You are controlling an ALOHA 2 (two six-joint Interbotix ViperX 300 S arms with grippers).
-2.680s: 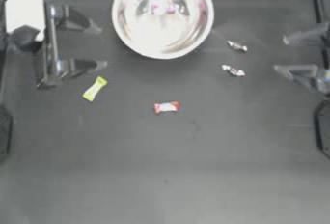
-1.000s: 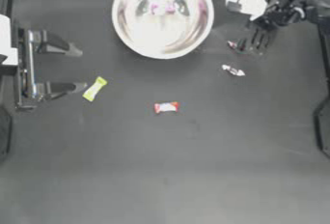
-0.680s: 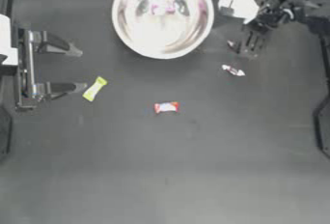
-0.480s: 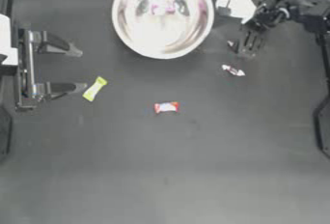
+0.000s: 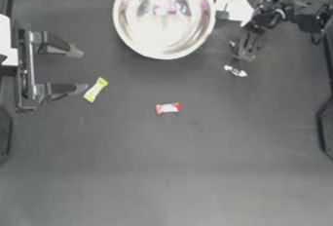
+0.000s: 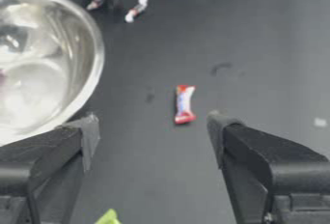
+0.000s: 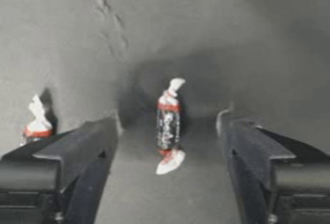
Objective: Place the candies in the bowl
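The shiny metal bowl (image 5: 190, 36) stands at the table's far edge with a pink-purple candy (image 5: 164, 9) inside. My right gripper (image 5: 245, 48) is just right of the bowl, open and lowered around a tiny whitish-red candy (image 7: 168, 124) that lies on the table between its jaws. A second tiny candy (image 5: 235, 71) lies just nearer the front. The red-and-white candy (image 5: 168, 108) is mid-table. The yellow-green candy (image 5: 95, 89) lies by my left gripper (image 5: 73, 69), which is parked open at the left.
A white tag (image 5: 232, 4) on the right arm hangs close to the bowl's rim. In the left wrist view the bowl (image 6: 97, 59) sits just beyond one jaw, with the red-and-white candy (image 6: 184, 103) ahead.
The right arm came in from the right side and settled over the tiny candy beside the bowl, edging slightly toward the bowl in the last second. The candies have not moved.
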